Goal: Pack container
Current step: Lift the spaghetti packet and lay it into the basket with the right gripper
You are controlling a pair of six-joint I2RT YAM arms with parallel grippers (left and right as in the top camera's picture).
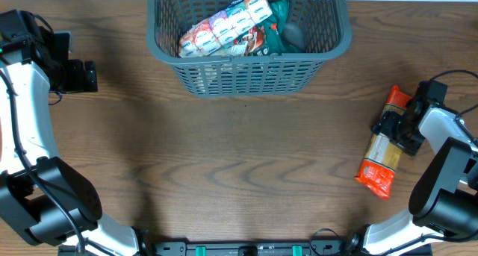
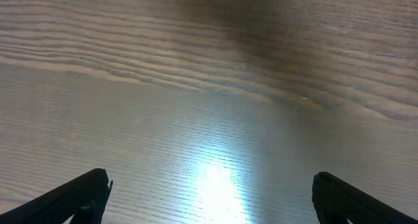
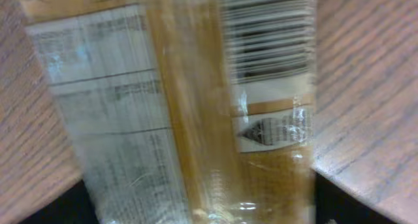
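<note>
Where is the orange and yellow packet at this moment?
In the overhead view the packet lies on the table at the right side, partly under the right end effector, far from the basket at the top centre.

Wood-grain table [image 1: 239, 174]. Grey lattice container [image 1: 246, 77] stands at far edge, centre. Orange-ended packet [image 1: 379, 155] on right side, probably lying flat on surface.
</note>
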